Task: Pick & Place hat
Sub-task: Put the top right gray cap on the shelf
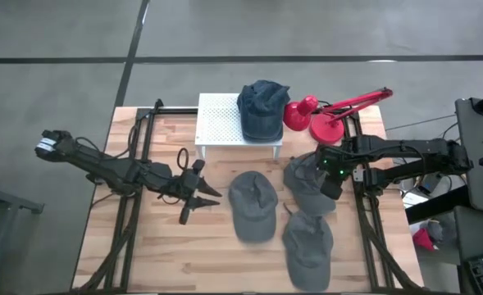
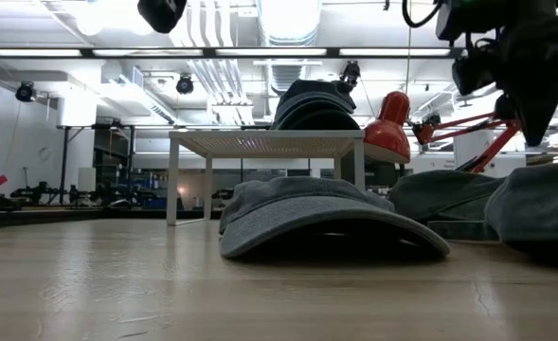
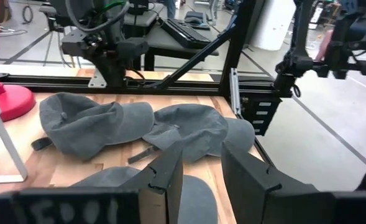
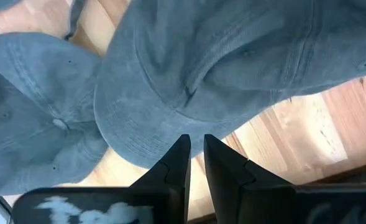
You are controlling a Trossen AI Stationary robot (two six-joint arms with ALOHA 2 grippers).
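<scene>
Lab: ceiling ducts (image 2: 288, 24), equipment benches (image 3: 170, 28)

Ahead of the left gripper (image 1: 198, 202), just beyond its fingertips: the middle cap (image 1: 252, 206) on the table (image 1: 159, 254). Past that, on the far side from the left gripper: two more caps, one directly under the right gripper (image 1: 330, 185), namely the right-hand cap (image 1: 307, 182), the other, the near cap (image 1: 307, 243), beside it toward the table's front edge and touching it. Behind the middle cap, off to the side of the left gripper: a small stand (image 1: 220, 123), with a fourth cap (image 1: 262, 109) on top at the end nearer the right gripper. Beside the stand, behind the right gripper: a desk lamp (image 1: 325, 124) on its base.
</scene>
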